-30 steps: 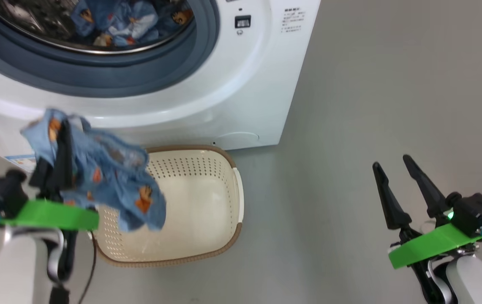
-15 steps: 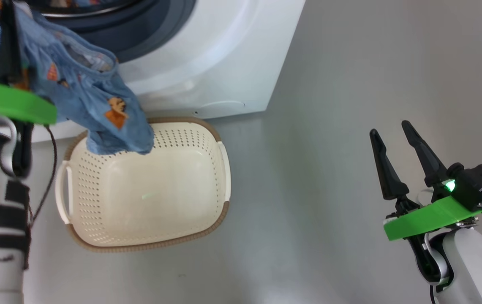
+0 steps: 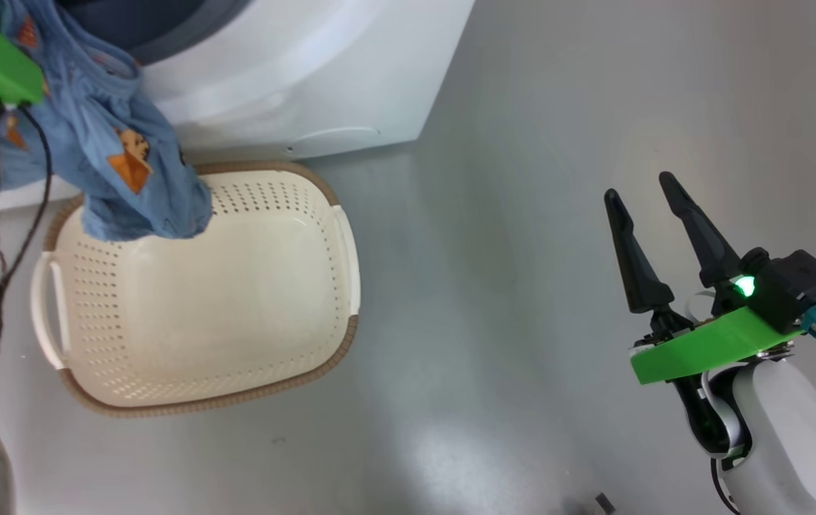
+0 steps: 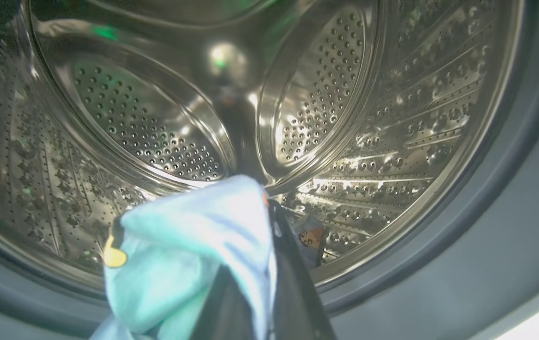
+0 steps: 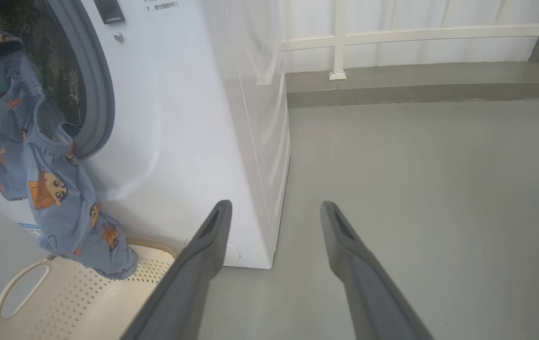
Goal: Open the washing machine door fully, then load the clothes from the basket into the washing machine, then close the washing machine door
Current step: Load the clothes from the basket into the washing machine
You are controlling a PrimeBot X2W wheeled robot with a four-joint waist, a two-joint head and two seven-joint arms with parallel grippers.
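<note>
One garment of the clothes [image 3: 121, 164], light blue with orange-brown bears, is pinched in the closed left gripper [image 4: 265, 212]. That arm is held up at the mouth of the washing machine [image 3: 307, 86], fingers directed into its steel drum [image 4: 156, 118] (a further printed piece lies low inside). The garment's long axis runs downward from the opening, its lower end over the rear rim of the basket [image 3: 236, 300] in front of the machine. The right gripper [image 3: 638, 186], fingers spread wide and holding nothing, is held well to the machine's right.
</note>
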